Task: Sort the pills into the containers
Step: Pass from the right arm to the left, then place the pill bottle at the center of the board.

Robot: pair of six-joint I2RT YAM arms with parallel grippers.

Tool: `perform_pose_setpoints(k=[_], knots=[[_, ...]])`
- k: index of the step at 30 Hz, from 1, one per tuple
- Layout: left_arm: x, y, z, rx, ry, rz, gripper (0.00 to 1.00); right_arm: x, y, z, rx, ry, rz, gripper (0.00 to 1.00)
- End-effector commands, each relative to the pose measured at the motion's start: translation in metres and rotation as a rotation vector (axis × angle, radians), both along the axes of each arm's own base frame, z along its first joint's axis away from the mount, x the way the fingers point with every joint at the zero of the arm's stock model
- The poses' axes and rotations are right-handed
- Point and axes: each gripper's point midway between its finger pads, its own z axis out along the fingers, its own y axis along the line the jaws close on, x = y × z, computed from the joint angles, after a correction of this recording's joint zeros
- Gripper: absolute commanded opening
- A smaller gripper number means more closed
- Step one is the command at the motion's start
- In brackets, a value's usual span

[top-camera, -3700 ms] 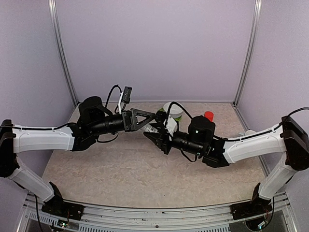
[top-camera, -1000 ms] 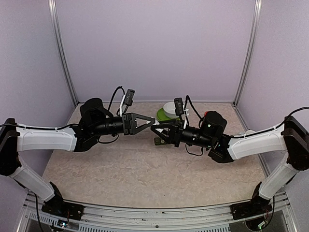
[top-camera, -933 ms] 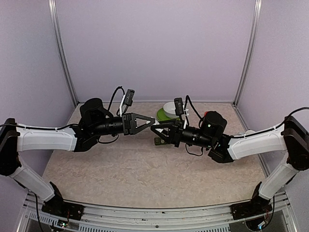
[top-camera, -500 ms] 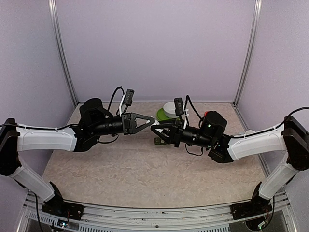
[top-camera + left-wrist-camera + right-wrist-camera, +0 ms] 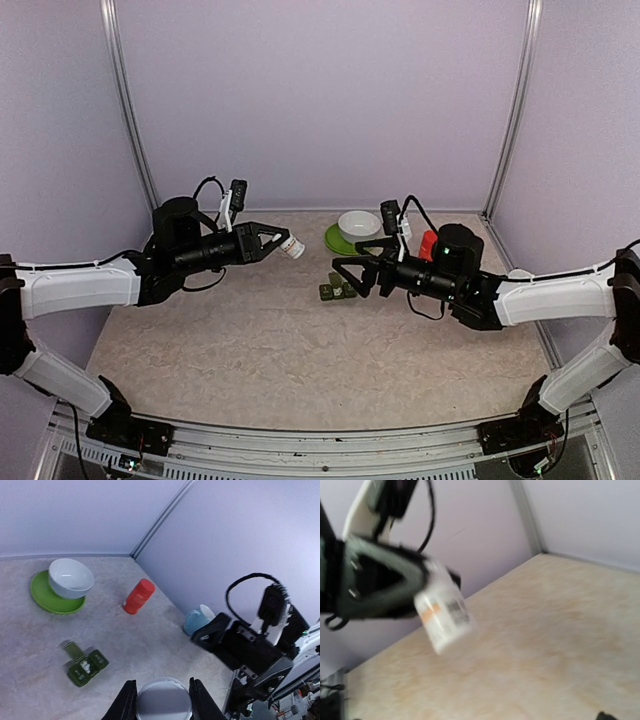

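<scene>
My left gripper (image 5: 281, 241) is shut on a tiny white bottle (image 5: 292, 246), held in the air left of centre. In the left wrist view the bottle's round end (image 5: 164, 702) fills the gap between the fingers. The right wrist view shows the same bottle (image 5: 442, 612), blurred, with an orange and black label. The containers (image 5: 338, 290), a dark green strip, lie on the table with only the middle lid up, and white pills (image 5: 85, 666) show in one compartment. My right gripper (image 5: 346, 268) hangs open just above and right of the strip, holding nothing.
A white bowl (image 5: 358, 224) sits on a green plate (image 5: 335, 240) at the back. A red bottle (image 5: 138, 596) stands right of them, partly behind my right arm in the top view. A blue cup (image 5: 198, 620) stands near the right wall.
The two grippers met at the centre around the bottle. The right one has opened and drawn back right; the left one has pulled left with the bottle.
</scene>
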Motion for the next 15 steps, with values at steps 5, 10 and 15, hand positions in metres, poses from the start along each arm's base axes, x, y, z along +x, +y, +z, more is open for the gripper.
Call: perform_pose_setpoints(k=[5,10,15], knots=[[0.065,0.076,-0.06,0.278,0.071,0.402,0.29,0.013,-0.046,0.002,-0.122,-0.082,-0.198,1.0],[0.095,0.103,-0.082,0.355,0.114,0.527,0.28,0.01,-0.059,-0.001,-0.135,-0.088,-0.232,1.0],[0.127,0.122,-0.104,0.477,0.134,0.653,0.29,0.006,-0.065,-0.007,-0.14,-0.077,-0.24,1.0]])
